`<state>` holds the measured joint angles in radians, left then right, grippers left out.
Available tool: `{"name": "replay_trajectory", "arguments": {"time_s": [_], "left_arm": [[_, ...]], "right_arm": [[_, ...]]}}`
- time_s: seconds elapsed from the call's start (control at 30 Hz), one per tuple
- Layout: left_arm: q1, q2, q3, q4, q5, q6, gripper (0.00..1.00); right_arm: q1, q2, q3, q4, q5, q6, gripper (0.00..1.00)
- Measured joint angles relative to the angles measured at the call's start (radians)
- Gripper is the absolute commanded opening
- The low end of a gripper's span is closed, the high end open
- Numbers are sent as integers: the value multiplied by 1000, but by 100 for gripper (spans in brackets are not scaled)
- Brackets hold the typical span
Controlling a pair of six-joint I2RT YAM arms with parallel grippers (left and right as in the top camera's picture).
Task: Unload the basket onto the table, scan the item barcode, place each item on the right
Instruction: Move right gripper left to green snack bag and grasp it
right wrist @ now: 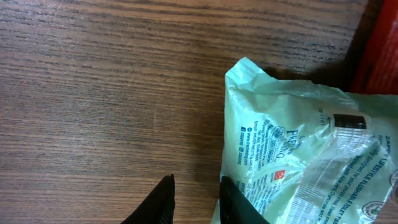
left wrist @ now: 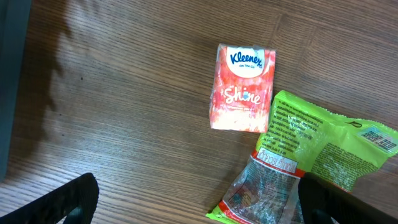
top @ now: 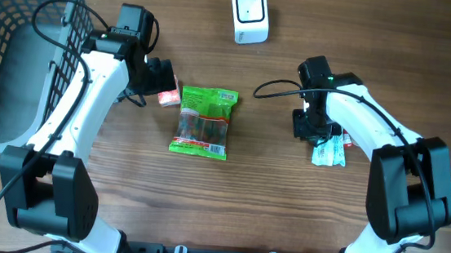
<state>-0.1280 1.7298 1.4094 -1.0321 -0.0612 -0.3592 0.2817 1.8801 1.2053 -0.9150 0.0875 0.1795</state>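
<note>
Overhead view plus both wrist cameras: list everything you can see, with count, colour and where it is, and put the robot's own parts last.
white box-shaped barcode scanner: one, white, top centre of table
green plastic snack packet: one, green with clear window, table centre
orange and white Kleenex tissue pack: one, orange-white, by the green packet's corner
pale green crinkled plastic packet: one, pale green, right side
red item: one, red, beside the pale packet, mostly hidden
grey wire basket: one, grey, left edge
brown wooden table: one, brown, under everything
white and black arms: two, left, right
left claw: one, black, wide open above the tissue pack
right claw: one, black, fingers narrowly apart at the pale packet's edge
</note>
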Motion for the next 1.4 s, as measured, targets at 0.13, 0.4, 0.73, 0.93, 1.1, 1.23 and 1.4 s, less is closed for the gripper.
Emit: {"name": "replay_trajectory", "arguments": {"time_s": [0.13, 0.4, 0.73, 0.93, 1.1, 1.23, 1.4], "left_arm": [[0, 0, 0, 0, 0, 0, 100], [0, 0, 0, 0, 0, 0, 100], [0, 0, 0, -1, 0, 0, 100], [0, 0, 0, 0, 0, 0, 100], [0, 0, 0, 0, 0, 0, 100], [0, 0, 0, 0, 0, 0, 100], [0, 0, 0, 0, 0, 0, 100]], "right_arm": [[1, 0, 19, -21, -145, -11, 40], [202, -1, 76, 225, -487, 14, 60], [406, -1, -86, 595, -195, 362, 46], [431, -1, -153, 723, -116, 431, 43], [436, -1, -175, 751, -108, 483, 4], [437, -2, -175, 739, -85, 490, 4], [369, -211, -186, 486, 108, 511, 4]]}}
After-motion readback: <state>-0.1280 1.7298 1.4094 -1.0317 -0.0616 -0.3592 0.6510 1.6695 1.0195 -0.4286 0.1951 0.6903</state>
